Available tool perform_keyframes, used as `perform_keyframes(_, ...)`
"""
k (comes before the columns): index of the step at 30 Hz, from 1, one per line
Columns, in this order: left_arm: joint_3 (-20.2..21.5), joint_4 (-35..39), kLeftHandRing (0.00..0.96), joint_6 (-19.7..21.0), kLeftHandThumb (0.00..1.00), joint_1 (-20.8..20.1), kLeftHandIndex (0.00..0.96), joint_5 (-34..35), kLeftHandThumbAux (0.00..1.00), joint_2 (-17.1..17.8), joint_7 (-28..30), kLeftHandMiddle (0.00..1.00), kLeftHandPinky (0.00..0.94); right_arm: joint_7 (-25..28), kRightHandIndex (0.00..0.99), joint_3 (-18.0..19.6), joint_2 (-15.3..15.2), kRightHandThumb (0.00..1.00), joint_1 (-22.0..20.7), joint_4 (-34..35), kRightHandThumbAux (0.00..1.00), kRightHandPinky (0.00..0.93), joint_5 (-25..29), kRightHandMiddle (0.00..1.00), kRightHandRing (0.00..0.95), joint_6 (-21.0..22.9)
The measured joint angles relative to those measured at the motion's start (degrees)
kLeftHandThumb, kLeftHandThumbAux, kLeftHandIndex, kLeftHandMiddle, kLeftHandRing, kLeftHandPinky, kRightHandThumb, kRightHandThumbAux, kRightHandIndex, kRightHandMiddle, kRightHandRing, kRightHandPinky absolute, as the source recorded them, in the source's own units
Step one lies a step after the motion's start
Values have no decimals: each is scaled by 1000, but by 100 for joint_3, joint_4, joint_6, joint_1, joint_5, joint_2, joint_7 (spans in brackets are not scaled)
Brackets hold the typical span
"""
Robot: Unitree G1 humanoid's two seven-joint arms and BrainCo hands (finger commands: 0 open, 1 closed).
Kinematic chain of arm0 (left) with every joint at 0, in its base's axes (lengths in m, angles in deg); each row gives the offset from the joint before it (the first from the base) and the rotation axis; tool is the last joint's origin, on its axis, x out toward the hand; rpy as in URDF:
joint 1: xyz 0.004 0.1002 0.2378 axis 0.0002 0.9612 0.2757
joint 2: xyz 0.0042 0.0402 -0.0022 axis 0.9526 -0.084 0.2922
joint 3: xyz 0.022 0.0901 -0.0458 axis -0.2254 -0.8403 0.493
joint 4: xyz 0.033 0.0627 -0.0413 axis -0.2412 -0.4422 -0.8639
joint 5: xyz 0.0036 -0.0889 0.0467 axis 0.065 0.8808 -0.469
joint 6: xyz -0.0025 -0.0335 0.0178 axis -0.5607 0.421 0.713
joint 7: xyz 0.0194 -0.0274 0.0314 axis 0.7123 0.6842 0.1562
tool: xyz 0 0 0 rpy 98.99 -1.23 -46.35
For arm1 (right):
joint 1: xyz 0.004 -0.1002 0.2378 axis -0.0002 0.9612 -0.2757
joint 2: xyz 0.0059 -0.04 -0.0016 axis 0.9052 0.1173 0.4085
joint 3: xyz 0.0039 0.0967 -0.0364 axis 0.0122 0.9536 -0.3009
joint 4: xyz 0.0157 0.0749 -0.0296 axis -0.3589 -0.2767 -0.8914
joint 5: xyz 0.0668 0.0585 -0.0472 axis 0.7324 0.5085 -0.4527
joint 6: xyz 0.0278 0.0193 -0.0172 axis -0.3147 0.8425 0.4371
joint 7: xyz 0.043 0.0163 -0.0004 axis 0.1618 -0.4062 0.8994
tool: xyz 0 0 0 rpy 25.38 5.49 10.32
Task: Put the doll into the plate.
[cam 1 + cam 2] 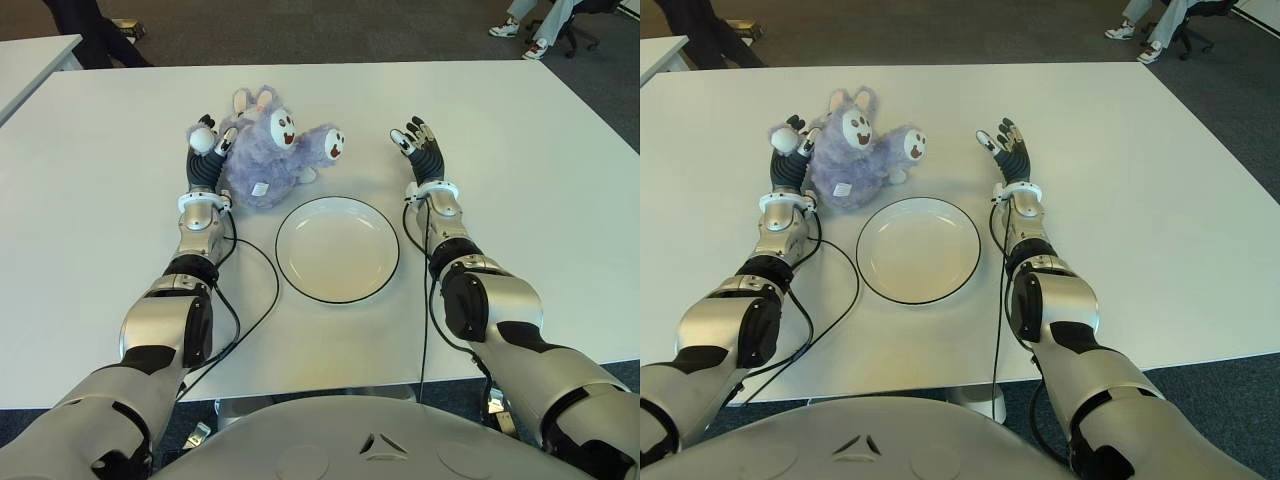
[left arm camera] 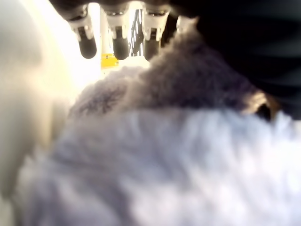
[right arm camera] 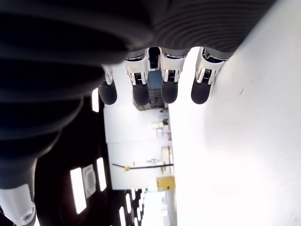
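White table [image 1: 100, 230], left hand [image 1: 205, 160] fingers open against doll [image 1: 270, 150], right hand [image 1: 420, 150] open (idle), plate [image 1: 390, 262] between.

one doll [image 1: 268, 150], one plate [image 1: 337, 249], one table [image 1: 540, 170] — two robot hands.

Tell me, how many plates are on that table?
1. The white plate sits empty near the table's front edge, between the robot's arms, just in front of the purple doll. Nothing suggests another is hidden.
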State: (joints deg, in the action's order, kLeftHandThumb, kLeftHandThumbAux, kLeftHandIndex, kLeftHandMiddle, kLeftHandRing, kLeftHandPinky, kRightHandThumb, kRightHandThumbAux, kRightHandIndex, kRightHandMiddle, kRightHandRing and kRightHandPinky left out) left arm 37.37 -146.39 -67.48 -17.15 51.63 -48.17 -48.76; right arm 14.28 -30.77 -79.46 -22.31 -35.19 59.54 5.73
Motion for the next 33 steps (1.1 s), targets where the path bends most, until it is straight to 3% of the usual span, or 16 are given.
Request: perform_keyframes(33,-44,148,76,-66,0,61,0,-8,483,-67,-8,95,45,40,24,2,-32,67,29,14,605,40,0,64,50,-22)
